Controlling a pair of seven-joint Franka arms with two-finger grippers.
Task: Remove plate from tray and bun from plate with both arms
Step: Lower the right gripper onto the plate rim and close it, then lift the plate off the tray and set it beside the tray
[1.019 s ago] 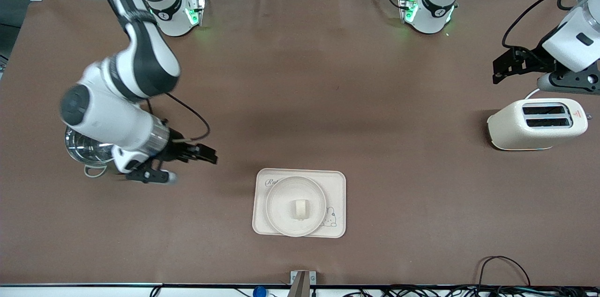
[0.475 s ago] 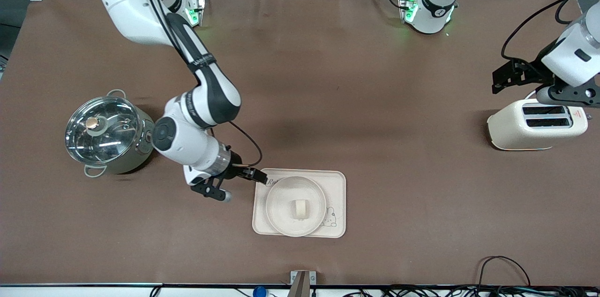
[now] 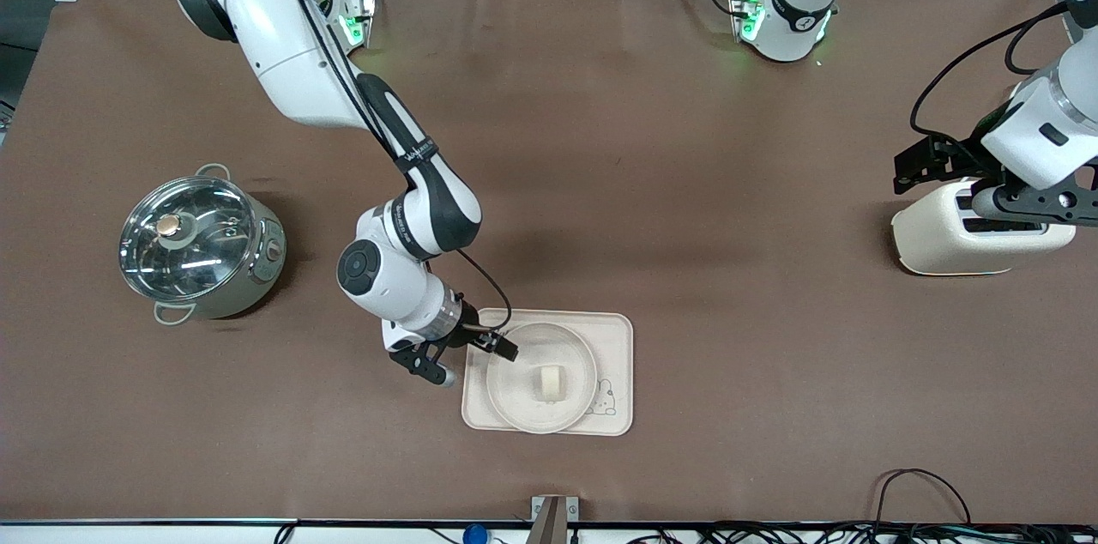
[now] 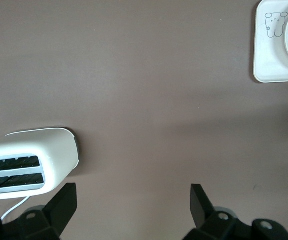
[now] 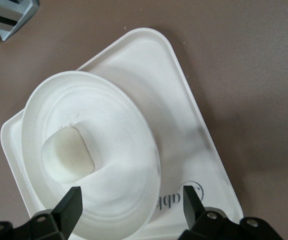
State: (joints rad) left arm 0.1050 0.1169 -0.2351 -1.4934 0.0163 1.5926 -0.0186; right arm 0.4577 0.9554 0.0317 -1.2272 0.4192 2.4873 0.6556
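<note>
Brown cloth covers the table (image 3: 600, 141), and most of it is bare: a wide open stretch lies between the tray (image 3: 618, 338) and the toaster (image 3: 944, 244) at the left arm's end, and another between the tray and the lidded steel pot (image 3: 202, 245) at the right arm's end. The tray sits near the table edge closest to the front camera. On it rests the plate (image 3: 515, 394), and the bun (image 3: 550, 382) stands at the plate's middle.

From the front, the right gripper (image 3: 502, 346) hangs over the plate's rim at the tray corner toward the right arm's end. Only the right wrist view shows its fingers (image 5: 71, 204) spread wide, holding nothing, with the plate rim between them and part of the "Rabbit" script beside one tip.

The left gripper (image 3: 922, 162) hovers over the toaster. Its wrist view shows the fingers (image 4: 64, 200) wide apart and empty above bare cloth, the toaster's slots to one side, and the tray's rabbit corner (image 4: 276, 45) well apart.
</note>
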